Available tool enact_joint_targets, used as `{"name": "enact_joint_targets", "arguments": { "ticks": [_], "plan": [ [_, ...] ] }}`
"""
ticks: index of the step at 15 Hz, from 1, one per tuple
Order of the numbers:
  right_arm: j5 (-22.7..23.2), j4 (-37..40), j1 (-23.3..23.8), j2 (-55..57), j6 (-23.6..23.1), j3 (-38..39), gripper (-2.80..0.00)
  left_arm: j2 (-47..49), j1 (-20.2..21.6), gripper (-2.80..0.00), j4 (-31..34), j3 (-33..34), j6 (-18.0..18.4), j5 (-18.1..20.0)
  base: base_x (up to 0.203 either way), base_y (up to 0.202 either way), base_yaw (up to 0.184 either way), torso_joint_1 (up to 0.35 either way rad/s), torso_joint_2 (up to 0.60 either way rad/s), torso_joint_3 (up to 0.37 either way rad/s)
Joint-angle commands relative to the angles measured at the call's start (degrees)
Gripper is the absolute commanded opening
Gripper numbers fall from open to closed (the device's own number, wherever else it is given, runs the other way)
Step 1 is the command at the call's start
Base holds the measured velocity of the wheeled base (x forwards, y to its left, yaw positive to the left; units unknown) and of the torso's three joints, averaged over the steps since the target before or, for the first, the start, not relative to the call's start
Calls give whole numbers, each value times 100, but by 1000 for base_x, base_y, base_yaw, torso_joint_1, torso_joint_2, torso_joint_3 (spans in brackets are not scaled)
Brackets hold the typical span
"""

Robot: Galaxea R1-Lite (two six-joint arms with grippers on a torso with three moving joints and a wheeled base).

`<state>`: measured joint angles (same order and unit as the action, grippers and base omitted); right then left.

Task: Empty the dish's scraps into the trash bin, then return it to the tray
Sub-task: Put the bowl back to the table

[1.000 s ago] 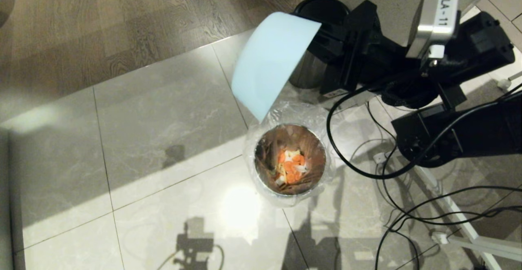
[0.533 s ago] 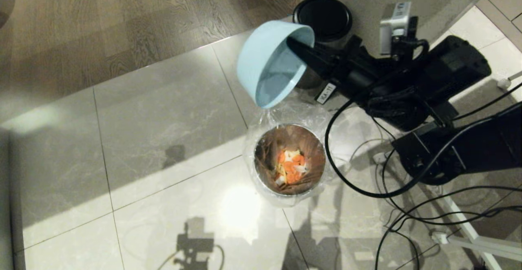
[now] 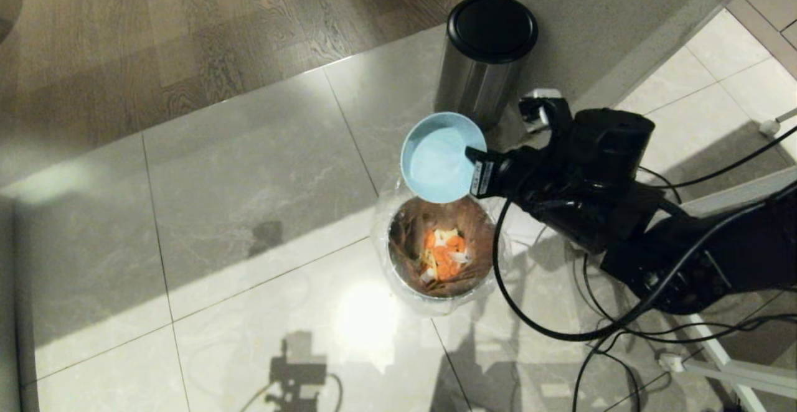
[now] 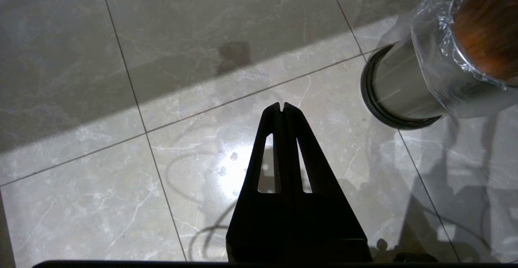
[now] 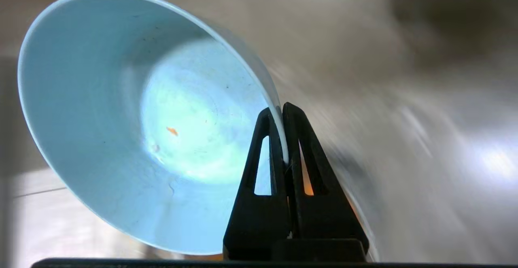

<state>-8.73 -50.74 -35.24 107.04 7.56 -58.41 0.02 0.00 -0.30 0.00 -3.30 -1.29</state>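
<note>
Head view first: the right end effector (image 3: 471, 155) is clenched on the rim of the dish (image 3: 441, 158), holding it mouth-up in the air, just over the far edge of the trash bin (image 3: 398, 269). The scraps (image 3: 443, 254), orange and pale bits, lie down inside the bagged bin on the tiled floor (image 3: 249, 169). Just beyond stands a steel bin with a black lid (image 3: 492, 26), and cables (image 3: 529, 318) trail across the floor beside the arm.

Over to the left wrist view: the left end effector (image 4: 282, 107) hangs above the floor tiles, fingers pressed together, gripping nothing, with the trash bin (image 4: 404, 94) off to one side.

Right wrist view: the right end effector (image 5: 281, 112) pinches the dish (image 5: 121, 118) wall between its fingers; inside, the bowl is nearly bare, just one tiny orange fleck (image 5: 172, 130) clinging near the bottom.
</note>
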Motion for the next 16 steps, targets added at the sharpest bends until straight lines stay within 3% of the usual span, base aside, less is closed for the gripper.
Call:
{"name": "enact_joint_targets", "arguments": {
  "ticks": [1, 7, 12, 16],
  "plan": [
    [-966, 352, -55, -196, 156, 342, -280, 6, 0, -280, -5, 0, -4, -3, 0, 0, 0, 0, 0, 0],
    [-1017, 525, -6, -1050, 472, 2078, -280, 6, 0, -280, -5, 0, -4, -3, 0, 0, 0, 0, 0, 0],
    [-1022, 1281, 147, -2221, 1046, 3709, -280, 6, 0, -280, -5, 0, -4, -3, 0, 0, 0, 0, 0, 0],
    [-1010, 1455, 1065, -3086, 1116, 4929, -280, 6, 0, -280, -5, 0, -4, -3, 0, 0, 0, 0, 0, 0]
  ]
}}
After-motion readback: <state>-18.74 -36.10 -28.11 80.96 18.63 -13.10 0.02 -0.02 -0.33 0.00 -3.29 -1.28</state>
